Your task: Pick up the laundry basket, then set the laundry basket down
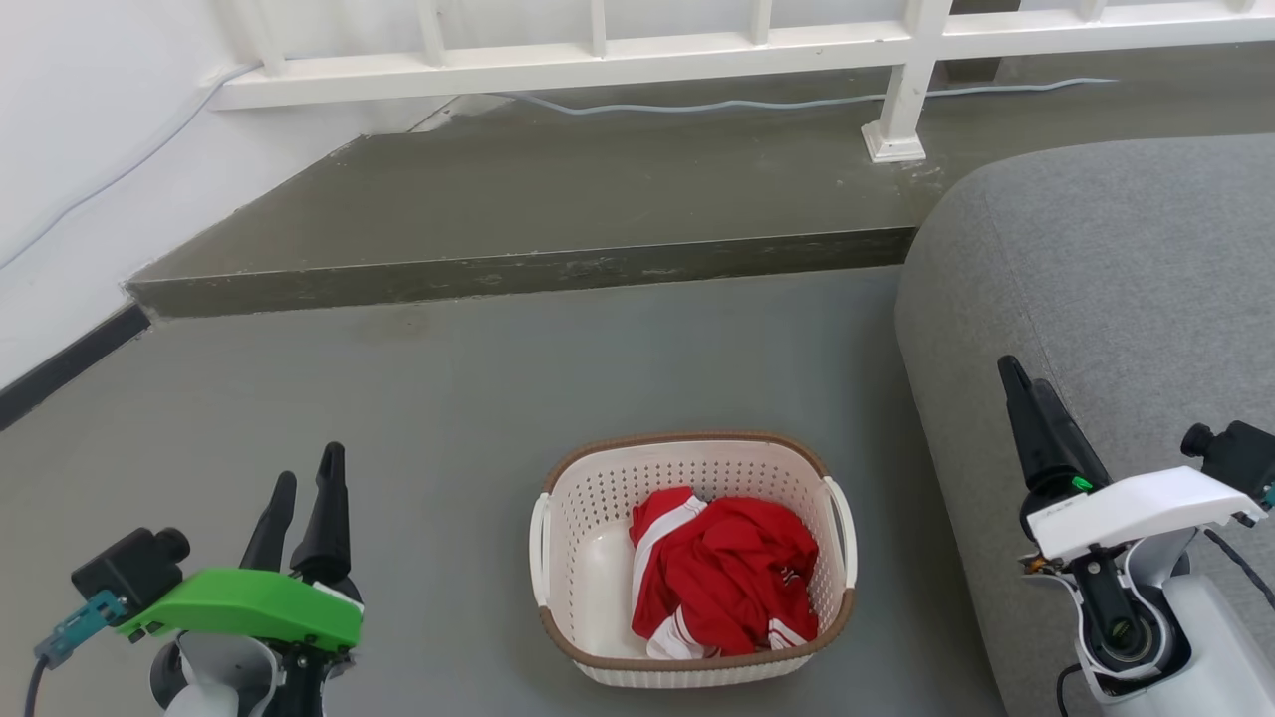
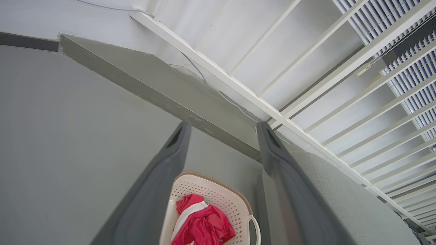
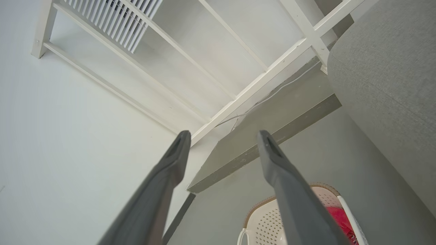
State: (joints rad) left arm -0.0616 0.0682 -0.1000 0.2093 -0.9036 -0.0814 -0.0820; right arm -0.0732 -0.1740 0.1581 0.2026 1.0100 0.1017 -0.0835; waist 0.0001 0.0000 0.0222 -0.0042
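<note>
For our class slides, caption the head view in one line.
Laundry basket holding a red garment rests on the grey floor between the left gripper and right gripper.

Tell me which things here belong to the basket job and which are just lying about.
Job: laundry basket; left gripper, open; right gripper, open.
Just lying about: red and white garment inside the basket; grey sofa; raised step; white railing; cable along the railing.

Grey sofa (image 1: pixel 1116 259), white railing (image 1: pixel 598 62), red garment (image 1: pixel 727 578)

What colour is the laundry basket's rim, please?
Brown, woven-look, on the laundry basket; head view shows it best.
</note>
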